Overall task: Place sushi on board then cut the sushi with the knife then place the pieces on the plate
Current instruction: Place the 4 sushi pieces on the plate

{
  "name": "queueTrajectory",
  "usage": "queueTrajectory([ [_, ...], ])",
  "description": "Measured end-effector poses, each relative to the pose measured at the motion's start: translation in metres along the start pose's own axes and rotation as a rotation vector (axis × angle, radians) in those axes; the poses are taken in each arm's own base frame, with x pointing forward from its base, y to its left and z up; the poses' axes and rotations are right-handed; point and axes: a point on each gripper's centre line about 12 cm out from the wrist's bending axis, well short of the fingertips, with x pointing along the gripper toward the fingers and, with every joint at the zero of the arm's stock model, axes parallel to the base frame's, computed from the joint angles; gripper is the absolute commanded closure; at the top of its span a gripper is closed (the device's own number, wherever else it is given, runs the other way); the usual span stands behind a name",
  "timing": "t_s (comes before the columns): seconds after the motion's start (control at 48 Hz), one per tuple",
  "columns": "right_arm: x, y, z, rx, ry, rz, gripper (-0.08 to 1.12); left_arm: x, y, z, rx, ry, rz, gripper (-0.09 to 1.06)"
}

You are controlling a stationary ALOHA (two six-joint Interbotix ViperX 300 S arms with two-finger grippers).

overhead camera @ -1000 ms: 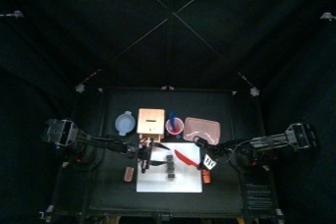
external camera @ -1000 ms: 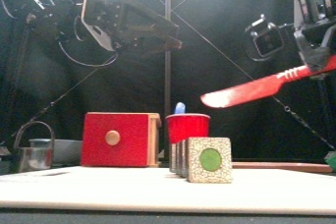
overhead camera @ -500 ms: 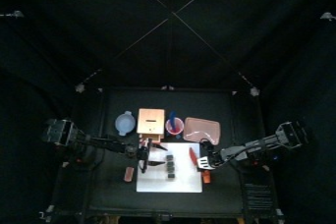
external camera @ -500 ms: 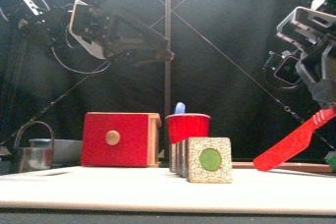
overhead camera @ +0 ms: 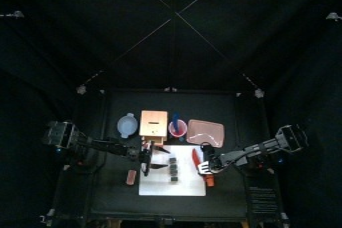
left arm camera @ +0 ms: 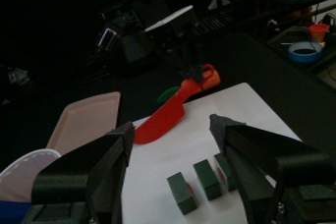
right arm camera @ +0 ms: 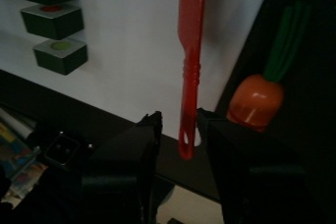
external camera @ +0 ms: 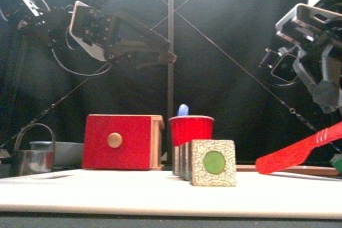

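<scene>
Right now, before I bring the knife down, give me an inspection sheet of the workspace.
surface: black table; white cutting board at its front middle.
job's things: four sushi pieces on the board, apart; red knife slanting beside them, tip low; pink tray behind the board, nothing seen on it.
clutter: wooden box, red cup holding a blue knife, blue-grey bowl, metal cutter, toy carrot just off the board.
grippers: left gripper open, holding nothing, over the board; right gripper open at the red knife's handle.
cables: arm cables hang well above the table.
surroundings: black curtains; no person seen.
</scene>
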Motion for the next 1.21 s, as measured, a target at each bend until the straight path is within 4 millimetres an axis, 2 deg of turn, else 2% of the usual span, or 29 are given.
queueTrajectory([
  [0.104,-0.001,-0.002,-0.001,-0.048,-0.011,-0.034,0.31,0.0,0.0,0.0,-0.002,0.0,0.002,0.02],
  [0.188,-0.005,0.005,0.007,-0.146,-0.069,-0.02,0.31,0.0,0.0,-0.001,-0.003,0.004,0.003,0.02],
  [0.333,-0.021,0.031,0.041,-0.475,-0.194,0.016,0.31,0.0,0.003,-0.001,-0.01,0.005,0.013,0.02],
  [0.5,-0.03,0.049,0.076,-0.814,-0.19,0.0,0.31,-0.001,0.01,-0.003,-0.048,0.015,0.055,0.02],
  [0.646,-0.015,0.071,0.096,-1.102,-0.161,-0.004,0.3,-0.013,0.03,-0.001,-0.093,0.01,0.136,0.02],
  [0.792,0.02,0.093,0.105,-1.276,-0.107,-0.028,0.21,-0.035,0.047,-0.012,-0.11,0.039,0.203,0.02],
  [0.854,0.032,0.1,0.11,-1.304,-0.095,-0.041,0.18,-0.045,0.054,-0.017,-0.116,0.053,0.229,0.02],
  [0.979,0.041,0.113,0.117,-1.33,-0.111,-0.054,0.17,-0.062,0.061,-0.023,-0.122,0.066,0.265,0.02],
  [1.208,0.053,0.114,0.121,-1.336,-0.101,-0.076,0.17,-0.078,0.064,-0.024,-0.132,0.066,0.293,0.02],
])
